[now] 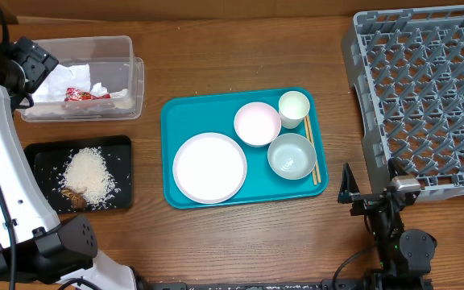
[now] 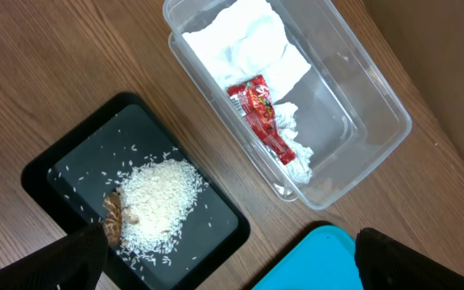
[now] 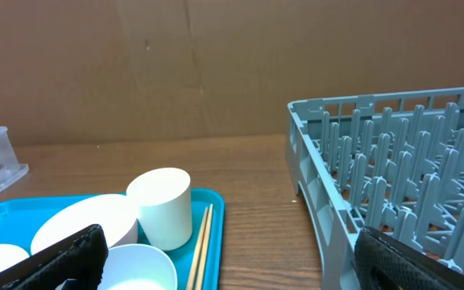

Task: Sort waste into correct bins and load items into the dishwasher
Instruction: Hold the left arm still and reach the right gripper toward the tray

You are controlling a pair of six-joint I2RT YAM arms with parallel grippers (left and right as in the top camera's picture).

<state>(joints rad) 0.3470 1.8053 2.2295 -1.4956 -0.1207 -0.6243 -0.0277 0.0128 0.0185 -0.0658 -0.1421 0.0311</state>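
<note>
Both open, nothing held: left pincer over the bins, right pincer low at the bench edge, facing cup and rack. Waste looks sorted: napkins and wrapper in tub, rice and scraps on black tray. Plate, bowls and chopsticks share the teal tray with the cup; rack is empty. Right sits nearest, so loading looks like its job, cup first.

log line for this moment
napkins, wrapper in clear tub | rice, scraps in black tray | plate, bowls, cup on teal tray | left gripper, right gripper open
</note>
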